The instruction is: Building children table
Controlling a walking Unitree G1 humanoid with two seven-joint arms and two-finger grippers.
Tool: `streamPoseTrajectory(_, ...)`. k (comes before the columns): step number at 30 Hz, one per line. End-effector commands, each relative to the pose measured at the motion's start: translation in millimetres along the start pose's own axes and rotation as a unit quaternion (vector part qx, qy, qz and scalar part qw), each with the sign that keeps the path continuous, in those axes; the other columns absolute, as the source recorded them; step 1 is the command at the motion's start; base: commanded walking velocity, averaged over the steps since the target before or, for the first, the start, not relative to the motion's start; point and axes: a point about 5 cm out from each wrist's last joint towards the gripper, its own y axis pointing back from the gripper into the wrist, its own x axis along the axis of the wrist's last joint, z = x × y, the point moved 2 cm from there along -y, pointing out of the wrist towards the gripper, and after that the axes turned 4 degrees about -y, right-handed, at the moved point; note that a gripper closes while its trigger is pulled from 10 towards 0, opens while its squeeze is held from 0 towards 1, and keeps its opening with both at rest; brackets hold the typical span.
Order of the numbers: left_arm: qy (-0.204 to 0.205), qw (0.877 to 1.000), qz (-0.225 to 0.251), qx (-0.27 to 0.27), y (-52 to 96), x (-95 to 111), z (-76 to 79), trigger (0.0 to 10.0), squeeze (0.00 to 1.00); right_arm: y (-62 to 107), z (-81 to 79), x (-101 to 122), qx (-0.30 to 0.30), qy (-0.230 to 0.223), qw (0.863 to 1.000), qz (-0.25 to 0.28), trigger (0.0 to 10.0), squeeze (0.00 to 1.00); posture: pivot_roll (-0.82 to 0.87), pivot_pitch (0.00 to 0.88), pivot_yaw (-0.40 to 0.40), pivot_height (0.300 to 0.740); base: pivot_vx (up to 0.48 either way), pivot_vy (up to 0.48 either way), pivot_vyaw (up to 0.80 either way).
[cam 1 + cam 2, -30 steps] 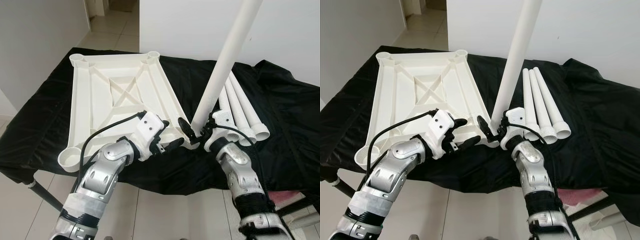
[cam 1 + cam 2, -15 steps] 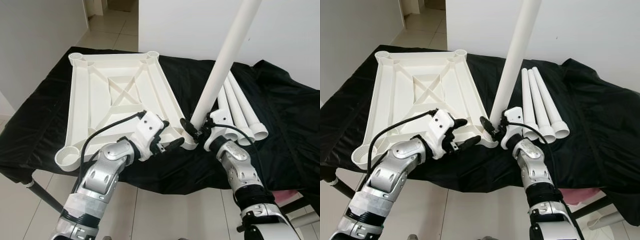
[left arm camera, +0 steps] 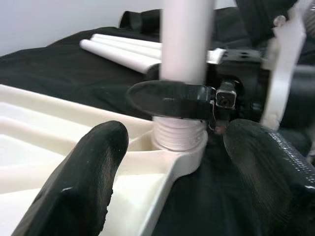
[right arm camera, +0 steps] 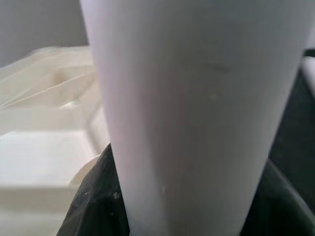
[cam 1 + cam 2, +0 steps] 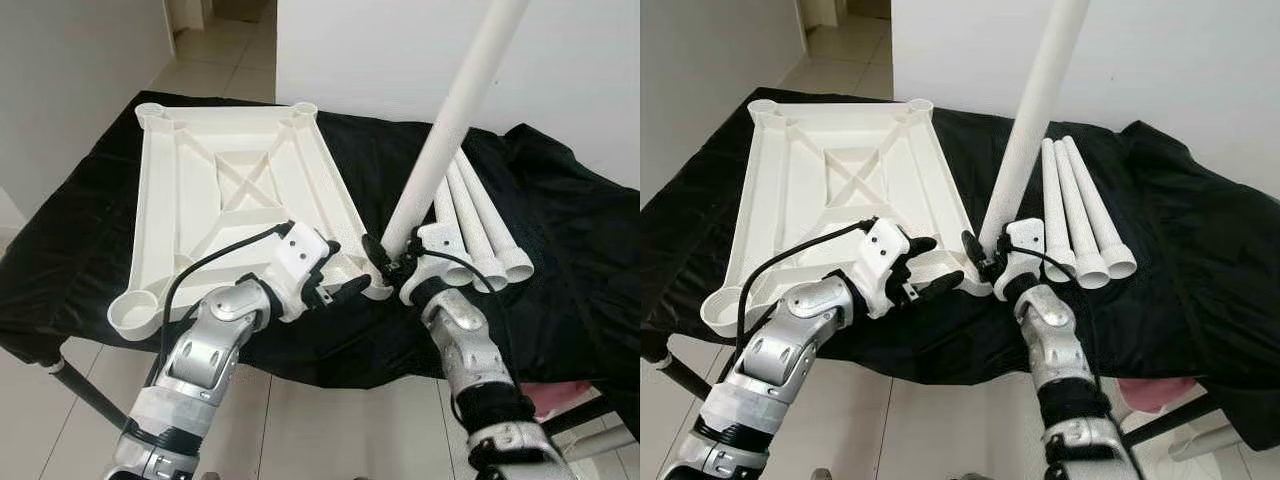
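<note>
The table top [image 5: 235,195], a white plastic panel with a ribbed underside, is laid upside down on a black cloth [image 5: 560,250] that covers a work surface. A round socket is seen at each of its corners. At the near corner on the robot's right, one leg [image 5: 440,150] is being stood up in the socket [image 3: 179,142]; its threaded end is seated at the socket mouth, and the leg is tilted away to the robot's right rather than held plumb. The leg is clasped low down by the right gripper [image 5: 390,262], whose fingers are closed around the tube just above the thread. The left gripper [image 5: 340,278] is held above the table top near that same corner, with its fingers spread apart and nothing grasped between them; the panel is not steadied by it.

Three further legs [image 5: 480,225] are laid side by side on the cloth to the right of the panel, untouched. The other three sockets are seen to be unfilled. The task is therefore judged to be at an early stage: the first leg is not yet fully seated or straightened, and three more remain to be fitted before the table can be turned upright.
</note>
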Motion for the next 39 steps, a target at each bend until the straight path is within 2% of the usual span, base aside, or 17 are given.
streamPoseTrajectory(1,-0.008,0.999,-0.004,0.04,-0.7,0,-8.1,10.0,0.0,9.2,9.9,-16,-0.077,-0.018,0.996,-0.036,10.0,0.0,0.04,0.0,-0.106,0.74,0.0,0.0,0.0)
streamPoseTrajectory(5,-0.008,0.999,-0.003,0.041,-0.2,0,-8.0,10.0,0.0,11.0,8.1,-20,-0.093,-0.021,0.994,-0.046,10.0,0.0,0.04,0.0,-0.109,0.74,0.0,0.0,0.0)
streamPoseTrajectory(7,-0.003,0.999,-0.002,0.048,1.1,-1,-7.1,10.0,0.0,13.2,-3.7,-21,-0.082,-0.034,0.995,-0.044,10.0,0.0,0.04,0.0,-0.116,0.74,0.0,0.0,0.0)
streamPoseTrajectory(13,0.0,0.999,-0.002,0.052,0.9,-2,-5.8,10.0,0.0,13.0,-4.0,-16,-0.072,-0.039,0.996,-0.032,10.0,0.0,0.04,0.0,-0.121,0.74,0.0,0.0,0.0)
streamPoseTrajectory(14,-0.002,0.999,-0.002,0.052,0.3,-3,-5.7,10.0,0.0,11.7,-0.6,-13,-0.066,-0.041,0.997,-0.021,10.0,1.0,0.04,0.0,-0.122,0.74,0.0,0.0,0.0)
streamPoseTrajectory(18,-0.005,0.998,-0.001,0.056,0.3,-2,-8.4,10.0,0.0,9.3,-2.5,-6,-0.046,-0.036,0.998,-0.008,10.0,1.0,0.05,0.0,-0.129,0.74,0.0,0.0,0.0)
streamPoseTrajectory(19,-0.006,0.998,0.0,0.058,0.6,-1,-10.0,10.0,0.0,5.9,-4.2,0,-0.01,-0.024,1.0,-0.003,10.0,1.0,0.05,0.0,-0.129,0.74,0.0,0.0,0.0)
streamPoseTrajectory(21,-0.006,0.998,0.0,0.058,0.6,-1,-10.0,10.0,0.0,5.9,-4.2,0,-0.01,-0.024,1.0,-0.003,10.0,1.0,0.05,0.0,-0.129,0.74,0.0,0.0,0.0)
streamPoseTrajectory(23,-0.007,0.998,0.0,0.059,0.8,-1,-10.9,10.0,0.0,3.4,-3.5,5,0.01,-0.017,1.0,-0.002,10.0,1.0,0.05,0.0,-0.129,0.74,0.0,0.0,0.0)
streamPoseTrajectory(24,-0.014,0.998,-0.004,0.057,0.9,-2,-10.0,10.0,0.0,1.0,-0.9,9,0.04,-0.007,0.999,-0.003,10.0,1.0,0.06,0.0,-0.138,0.74,0.0,0.0,0.0)
streamPoseTrajectory(25,-0.014,0.998,-0.004,0.057,0.9,-2,-10.0,10.0,0.0,1.0,-0.9,9,0.04,-0.007,0.999,-0.003,10.0,1.0,0.06,0.0,-0.138,0.74,0.0,0.0,0.0)
streamPoseTrajectory(26,-0.021,0.998,-0.011,0.055,1.6,-6,-8.2,10.0,0.0,-1.3,0.6,11,0.116,0.018,0.993,-0.017,10.0,0.0,0.06,0.0,-0.142,0.74,0.0,0.0,0.0)
streamPoseTrajectory(27,-0.021,0.998,-0.011,0.055,1.6,-6,-8.2,10.0,0.0,-1.3,0.6,11,0.116,0.018,0.993,-0.017,10.0,0.0,0.06,0.0,-0.142,0.74,0.0,0.0,0.0)
streamPoseTrajectory(29,-0.024,0.998,-0.013,0.056,1.9,-7,-8.1,10.0,0.0,-1.3,-0.2,9,0.173,0.039,0.984,-0.031,10.0,0.0,0.07,0.0,-0.145,0.74,0.0,0.0,0.0)
streamPoseTrajectory(37,-0.035,0.997,-0.009,0.063,0.0,-4,-12.8,10.0,0.0,-5.4,5.0,1,0.213,0.048,0.974,-0.057,10.0,0.0,0.09,0.0,-0.143,0.74,0.0,0.0,0.0)
streamPoseTrajectory(39,-0.041,0.997,-0.008,0.066,0.3,-2,-16.2,10.0,0.0,-8.2,11.0,-3,0.218,0.053,0.972,-0.072,10.0,0.0,0.11,0.0,-0.134,0.74,0.0,0.0,0.0)
